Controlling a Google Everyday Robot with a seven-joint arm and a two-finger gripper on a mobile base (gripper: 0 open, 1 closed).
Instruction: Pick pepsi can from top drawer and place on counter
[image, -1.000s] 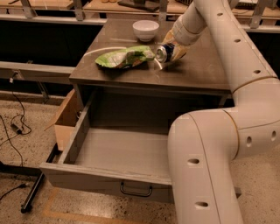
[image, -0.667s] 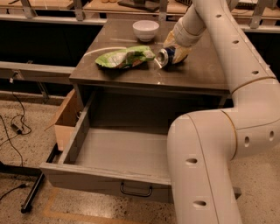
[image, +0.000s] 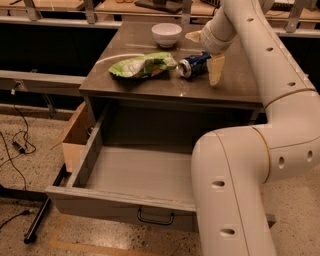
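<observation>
On the left, a cardboard box (image: 75, 137) stands on the floor beside the top drawer (image: 100, 200). The drawer is pulled out, just as it was a second ago, and no can is in it.

Up on the surface (image: 125, 86) the green snack bag (image: 137, 66) and the white bowl (image: 166, 34) lie where they were.

Just right of the bag is the big change. A second ago the pepsi can (image: 194, 65) was pinched in the tool and tipped at a slant. Now it lies flat on its side on the surface, with its silver end facing the bag. So I think the job is nearly done: the can is out of the drawer and down on top.

The tool (image: 205, 53) is over the can and it has let go. Its two fingers (image: 216, 70) are spread wide, one behind the can and one at its right end. It holds nothing. The right finger may be brushing the can's end, but it is hard to tell from here.

The big white arm (image: 280, 65) fills the right side. It must lift away gently, as the can could roll.
</observation>
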